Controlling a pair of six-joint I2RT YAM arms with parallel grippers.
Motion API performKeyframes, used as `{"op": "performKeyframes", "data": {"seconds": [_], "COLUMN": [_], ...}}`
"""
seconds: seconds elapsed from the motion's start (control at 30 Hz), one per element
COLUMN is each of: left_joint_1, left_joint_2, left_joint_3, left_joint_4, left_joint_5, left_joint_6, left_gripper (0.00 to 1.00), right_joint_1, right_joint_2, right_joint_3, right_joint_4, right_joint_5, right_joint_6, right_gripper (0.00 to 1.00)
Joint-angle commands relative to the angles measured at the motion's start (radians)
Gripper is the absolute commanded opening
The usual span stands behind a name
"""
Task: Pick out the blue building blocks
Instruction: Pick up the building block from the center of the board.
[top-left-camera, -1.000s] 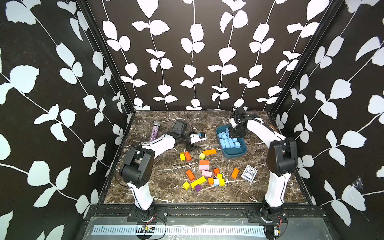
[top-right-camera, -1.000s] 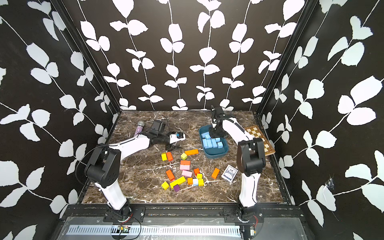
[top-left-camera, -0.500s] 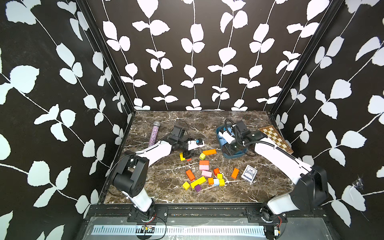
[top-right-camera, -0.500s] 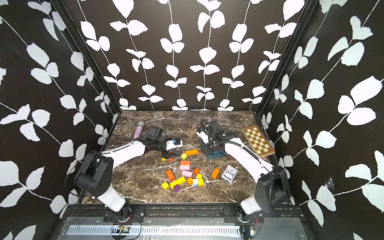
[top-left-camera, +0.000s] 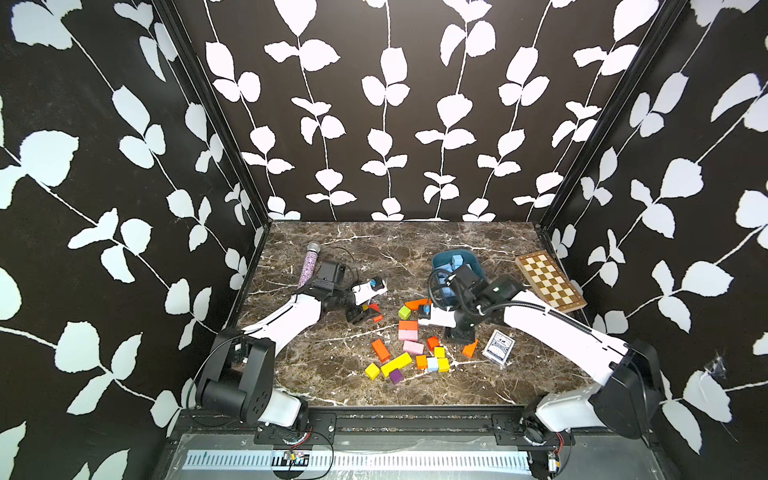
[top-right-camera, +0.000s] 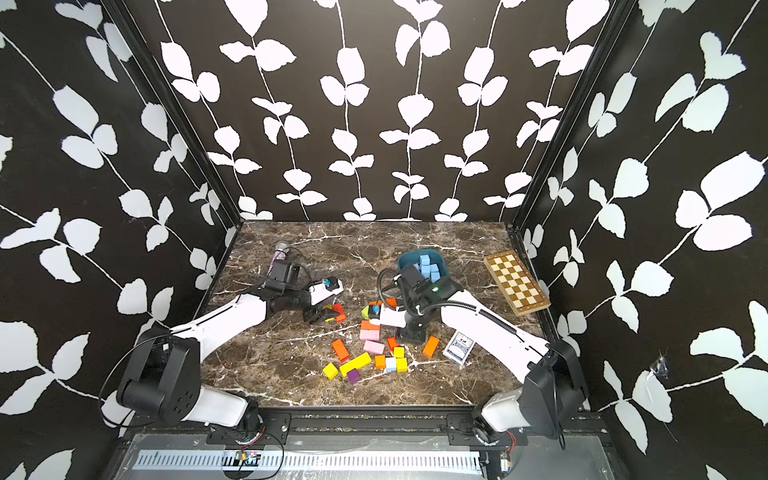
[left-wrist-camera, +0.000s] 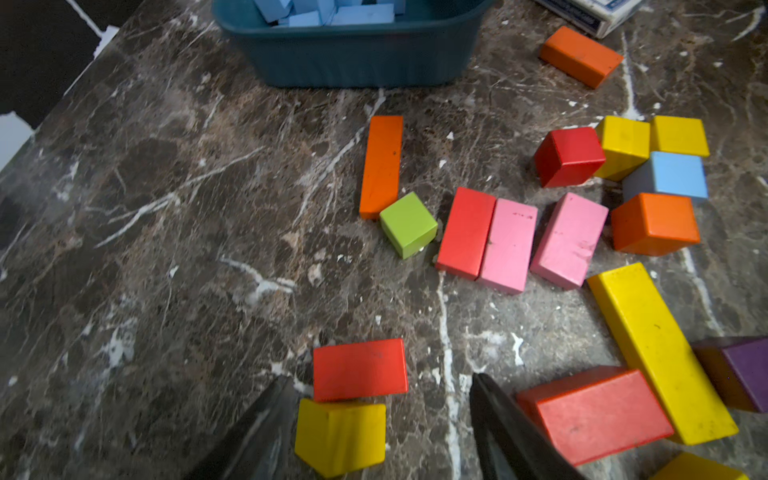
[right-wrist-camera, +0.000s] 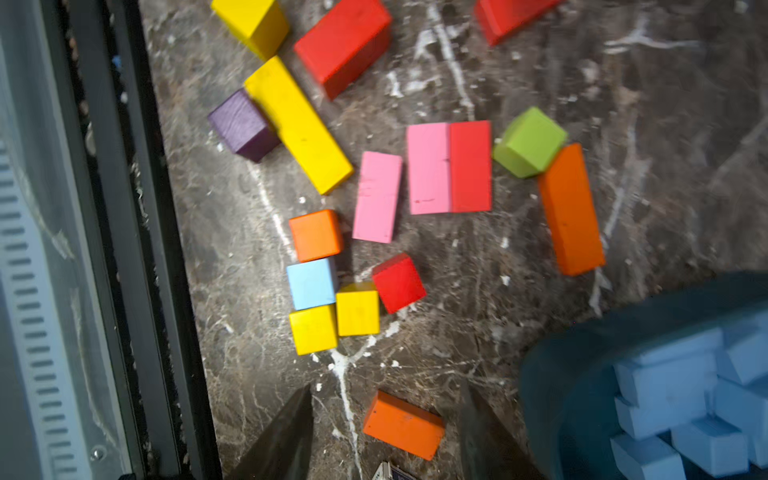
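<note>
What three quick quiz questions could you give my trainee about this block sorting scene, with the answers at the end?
1. True or false: one blue block lies on the table, outside the teal tray.
2. Which blocks sit right beside that blue block? A) an orange cube and two yellow cubes; B) a green cube; C) a purple cube.
3. Fill in: in the right wrist view, the bar seen between the right gripper's open jaws is coloured ____.
Key: 1 true; 2 A; 3 orange.
</note>
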Motion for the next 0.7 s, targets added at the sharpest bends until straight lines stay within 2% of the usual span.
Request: {"op": "performKeyframes", "data": {"seconds": [0.0, 0.17, 0.37, 0.67], "left_joint_1": [0.038, 0.066, 0.075, 0.077], "left_joint_2": [-0.044, -0.073, -0.097, -0.116], "left_joint_3": [-0.034, -0.068, -0.099, -0.126], "left_joint_4": [-0.008, -0.011, 0.010, 0.031], "left_joint_5": [-0.030, -0.038, -0.043, -0.042], "left_joint_6": [-0.070, -0.070, -0.088, -0.105], "left_gripper": [0.69, 0.69, 0.69, 0.69], "right_joint_1": [0.058, 0.117, 0.177, 0.195], "right_joint_2": [0.035, 0.074, 0.113, 0.163], "right_joint_3": [-0.044, -0.072, -0.084, -0.110], "right_joint_4": [-0.022, 0.024, 0.061, 0.151], "right_joint_5": [0.038, 0.055, 0.038, 0.086], "right_joint_6": [-0.114, -0.127, -0.081, -0.013], "right_gripper": [0.53, 0.54, 0.53, 0.52]}}
